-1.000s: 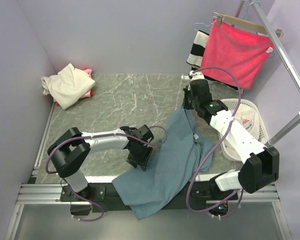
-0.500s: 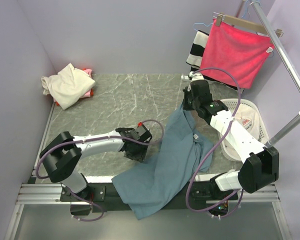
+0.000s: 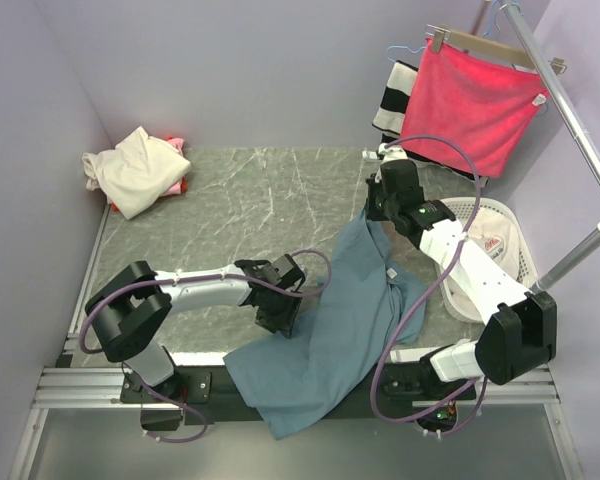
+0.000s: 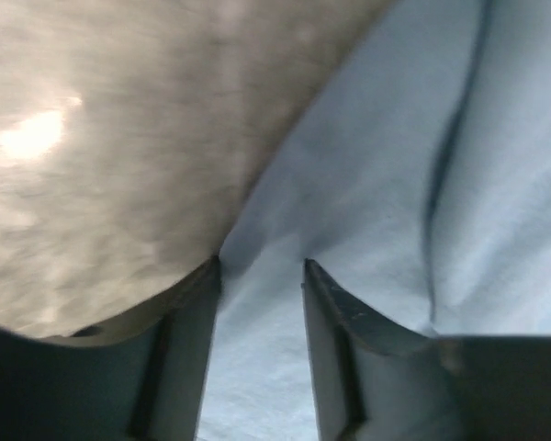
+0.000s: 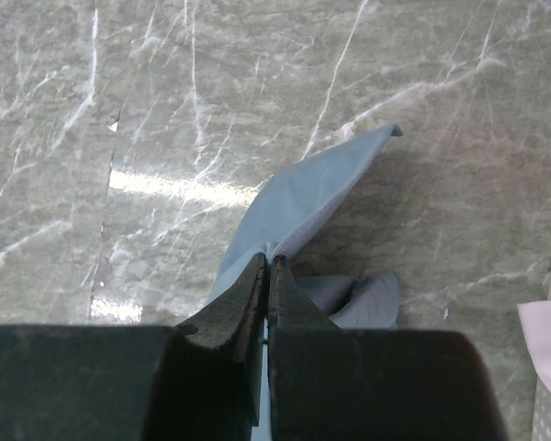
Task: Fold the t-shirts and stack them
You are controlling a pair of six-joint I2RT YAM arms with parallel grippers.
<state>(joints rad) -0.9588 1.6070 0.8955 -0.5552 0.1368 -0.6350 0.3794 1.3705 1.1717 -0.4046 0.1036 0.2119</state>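
Note:
The blue-grey t-shirt (image 3: 342, 318) lies spread from mid-table over the near edge. My right gripper (image 3: 374, 216) is shut on its far corner; the right wrist view shows the jaws (image 5: 266, 264) pinching a fold of blue cloth (image 5: 303, 197) well above the marble. My left gripper (image 3: 284, 311) is low at the shirt's left edge, open, with blue cloth (image 4: 367, 175) under and between the fingers (image 4: 262, 269). A cream t-shirt (image 3: 140, 170) is crumpled at the far left corner with pink cloth (image 3: 177, 186) under it. A white shirt with red print (image 3: 492, 236) lies in the basket.
A white mesh basket (image 3: 458, 212) stands at the right. A bright pink-red towel (image 3: 475, 100) and a black-and-white striped cloth (image 3: 394, 95) hang on a metal rack (image 3: 570, 110) at the back right. Purple walls close in the table.
My left gripper drew back to the left off the shirt edge, then came back onto it. The right gripper has kept still, holding the corner.

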